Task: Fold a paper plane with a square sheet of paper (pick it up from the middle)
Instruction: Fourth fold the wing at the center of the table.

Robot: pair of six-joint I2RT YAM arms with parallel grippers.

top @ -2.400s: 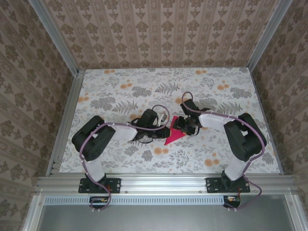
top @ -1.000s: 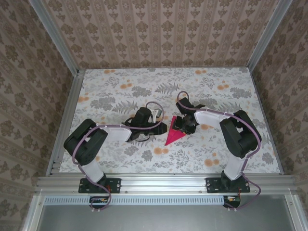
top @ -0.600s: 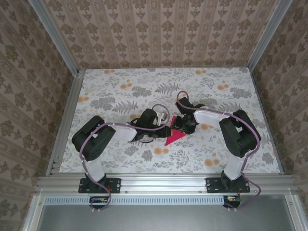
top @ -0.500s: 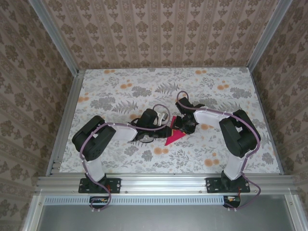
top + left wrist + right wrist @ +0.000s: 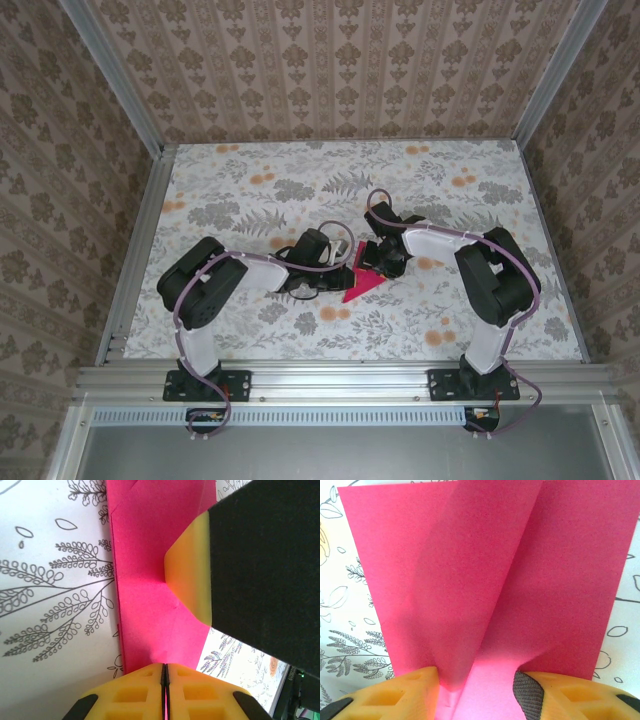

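Evidently our left gripper [image 5: 164, 667] presses down on the slim magenta-pink paper plane [image 5: 360, 287] while our right gripper [image 5: 476, 677], fingers parted, pins it flat for creasing.

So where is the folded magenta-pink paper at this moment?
In the top view the folded magenta-pink paper lies mid-table on the floral tabletop, between the left gripper and the right gripper, its point towards the near edge.

Floral tabletop [image 5: 250, 180] (orange blooms), damask-patterned walls [image 5: 340, 70]

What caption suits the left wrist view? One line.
Left gripper pressing down on the folded pink paper over the floral tabletop.
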